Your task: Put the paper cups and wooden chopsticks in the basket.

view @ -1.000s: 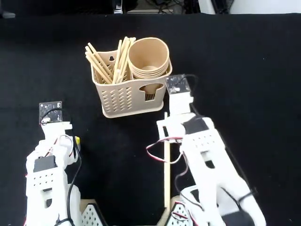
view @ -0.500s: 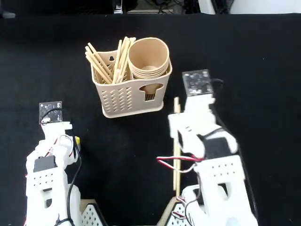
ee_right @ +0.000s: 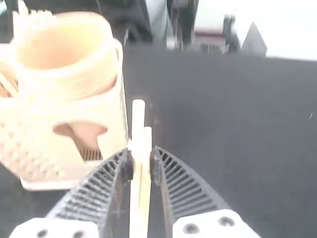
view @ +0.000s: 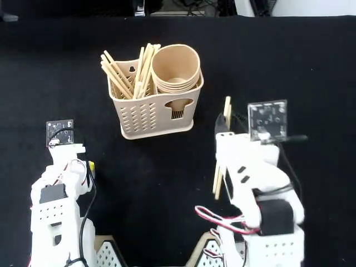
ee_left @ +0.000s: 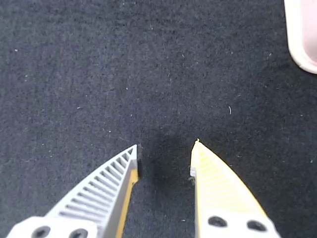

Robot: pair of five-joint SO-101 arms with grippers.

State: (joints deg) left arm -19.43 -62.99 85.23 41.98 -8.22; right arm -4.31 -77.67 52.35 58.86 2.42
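Observation:
A beige perforated basket (view: pixel 153 114) stands at the table's middle back, with a stack of paper cups (view: pixel 176 68) in its right half and several wooden chopsticks (view: pixel 130 72) leaning in its left half. My right gripper (view: pixel 223 133) is to the right of the basket, raised and shut on a pair of wooden chopsticks (view: pixel 221 150). In the right wrist view that pair (ee_right: pixel 140 148) stands between the right gripper (ee_right: pixel 141 166) fingers, with the basket (ee_right: pixel 54 144) and cups (ee_right: pixel 64 52) beyond. My left gripper (ee_left: pixel 166 161) is open over bare cloth near the front left.
Black cloth (view: pixel 300 67) covers the whole table. A corner of the basket (ee_left: pixel 303 34) shows in the left wrist view. The arm bases (view: pixel 150 253) stand at the front edge. Open cloth lies right and left of the basket.
My right arm has lifted the chopstick pair off the cloth and swung to the right, away from the basket. The left arm has not moved.

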